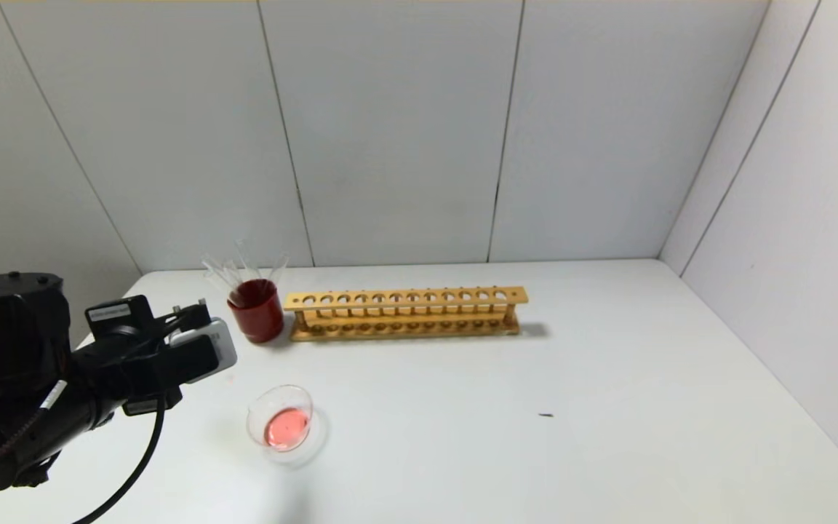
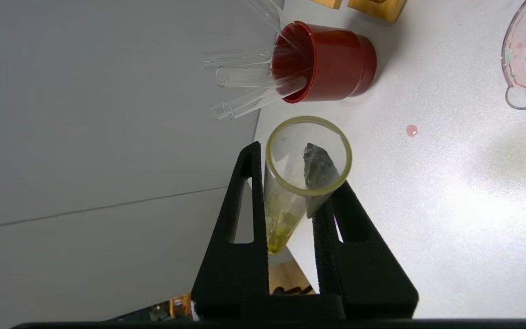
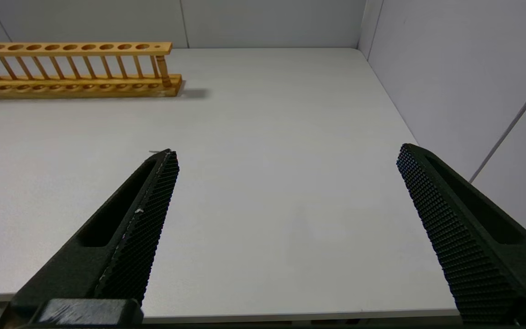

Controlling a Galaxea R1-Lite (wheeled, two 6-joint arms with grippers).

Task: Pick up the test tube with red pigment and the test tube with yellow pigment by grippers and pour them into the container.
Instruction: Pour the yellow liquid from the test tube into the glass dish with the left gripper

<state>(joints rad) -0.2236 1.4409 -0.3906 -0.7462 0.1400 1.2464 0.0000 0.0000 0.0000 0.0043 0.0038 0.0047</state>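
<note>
My left gripper point(image 2: 286, 169) is shut on the test tube with yellow pigment point(image 2: 279, 214). The tube's open mouth points toward the wrist, and a little yellow liquid lies at its round bottom. In the head view this gripper point(image 1: 197, 331) hovers left of the container point(image 1: 254, 418) and in front of the red cup. The container is a clear glass dish holding pink-red liquid; its wall also shows in the left wrist view point(image 2: 514, 98). No tube with red liquid is in view. My right gripper point(image 3: 286, 151) is open and empty above the table's near right part.
A dark red cup point(image 1: 257, 313) with several colourless tubes point(image 2: 244, 77) stands at the back left. An empty wooden rack point(image 1: 404, 313) stands to its right. A pink droplet point(image 2: 411, 130) lies on the table. Walls close off the back and right.
</note>
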